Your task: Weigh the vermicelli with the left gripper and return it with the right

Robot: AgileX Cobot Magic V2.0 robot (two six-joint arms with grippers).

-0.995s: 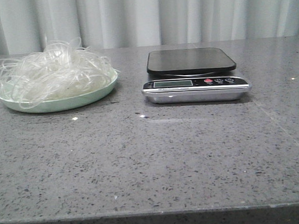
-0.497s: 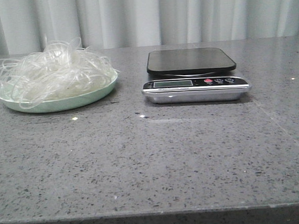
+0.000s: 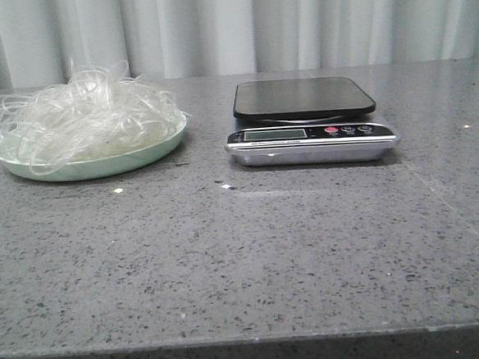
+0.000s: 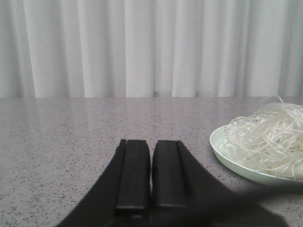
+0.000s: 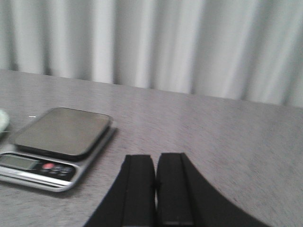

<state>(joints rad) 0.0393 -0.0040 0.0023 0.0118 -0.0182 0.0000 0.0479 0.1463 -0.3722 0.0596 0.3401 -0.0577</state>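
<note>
while nothing touched yet, vermicelli (image 3: pixel 83 112) heaped on pale green plate (image 3: pixel 131 159) near far left corner of worktop (image 3: pixel 245 261), strands spilling over plate rim on left edge side. kitchen scale (image 3: pixel 308 121) well apart toward the right along far edge, black platform bare, display and buttons facing the near edge. pleated curtain (image 3: pixel 294 19) behind far edge.

left gripper (image 4: pixel 142 187) seen only in left wrist view, black fingers pressed together with just a thin seam, holding nothing, low over bare worktop with the plate off to one side and not touching. right gripper (image 5: pixel 155 189) same story in right wrist view: fingers together, nothing held, scale near but apart. neither arm visible in front view.

judged: task at the very start, weighing step not begun. vermicelli likely very light, springy, tangled, so a pinch should lift most of the clump as one mass, though loose loops may trail or snag on the plate rim. probably brittle if dry, so squeeze gently. best hold looks like the tall dense middle of the heap, coming down from above with fingers spread wide first, not the thin stray loops at the edge. risk of strands dropping between plate and scale, or the light plate dragging along.
</note>
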